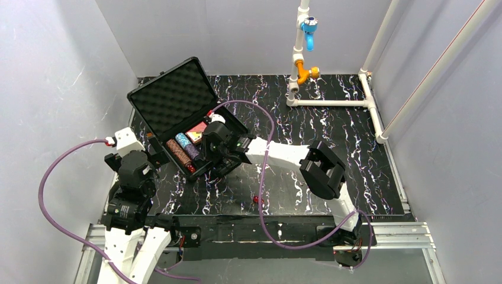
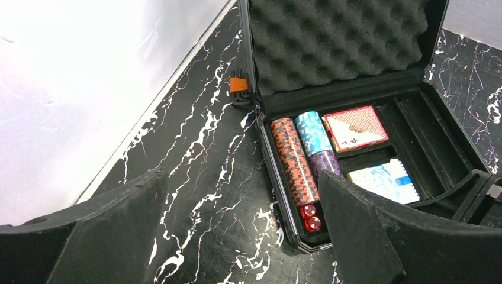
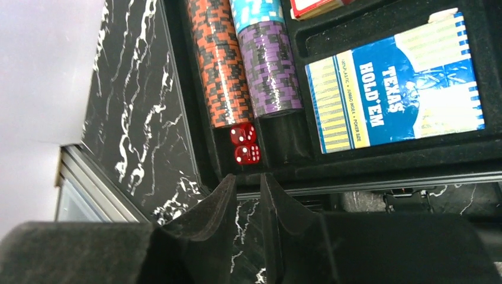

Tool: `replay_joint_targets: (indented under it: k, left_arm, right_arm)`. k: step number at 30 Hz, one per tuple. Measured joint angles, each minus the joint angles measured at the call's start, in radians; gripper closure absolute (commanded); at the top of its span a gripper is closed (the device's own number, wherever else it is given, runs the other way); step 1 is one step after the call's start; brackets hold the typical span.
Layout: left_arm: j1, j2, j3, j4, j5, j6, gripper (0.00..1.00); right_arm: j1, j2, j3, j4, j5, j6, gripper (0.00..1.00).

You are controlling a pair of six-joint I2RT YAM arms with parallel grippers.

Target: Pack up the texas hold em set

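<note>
My right hand, nearly closed on nothing, sits at the case's rim, dice at twelve o'clock.

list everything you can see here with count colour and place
case: one, black, lid open, table's far left
chip stacks: three, orange-brown, light blue, purple, lying in the case's left slots
dice: two, red, in the case at the orange-brown stack's end
card boxes: two, one red, one blue, in the case's middle compartments
loose pieces: two, small, red, on the table near the front edge
pipe frame: one, white with blue and orange fittings, far right
left gripper: open, beside the case
right gripper: nearly closed, empty, at the case's front edge
</note>
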Motion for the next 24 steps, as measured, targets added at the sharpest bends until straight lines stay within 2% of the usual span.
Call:
replay_joint_targets:
  k: [7, 24]
  left_arm:
    - [0.0, 0.002, -0.001, 0.0, 0.0, 0.0, 0.03]
    - [0.0, 0.002, -0.001, 0.0, 0.0, 0.004, 0.03]
  right_arm:
    - [0.0, 0.093, 0.077, -0.031, -0.07, -0.122, 0.74]
    - [-0.001, 0.253, 0.238, -0.057, -0.101, -0.187, 0.8]
